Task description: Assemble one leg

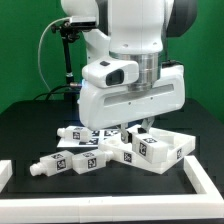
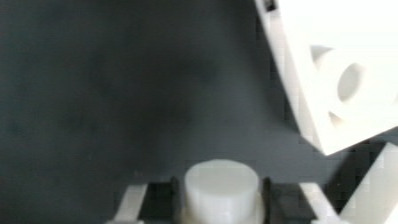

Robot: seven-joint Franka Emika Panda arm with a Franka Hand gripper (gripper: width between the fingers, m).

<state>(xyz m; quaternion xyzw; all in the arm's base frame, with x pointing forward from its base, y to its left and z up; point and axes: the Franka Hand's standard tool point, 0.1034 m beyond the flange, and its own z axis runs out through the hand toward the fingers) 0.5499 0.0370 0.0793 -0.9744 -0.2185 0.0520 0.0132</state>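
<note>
Pincer (image 1: 137,127) low beside panel (image 1: 168,150), looks clamped on one leg (image 2: 221,188) btwn its fingers. Step: grasp/lift. Next: raise it clear of spare legs (image 1: 62,163), line stub up w/ panel.

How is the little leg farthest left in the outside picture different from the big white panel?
The leg is a small thin post; the panel is wide, flat and much bigger. The leg lies on the exterior view's left, the panel on its right. Both are white.
</note>
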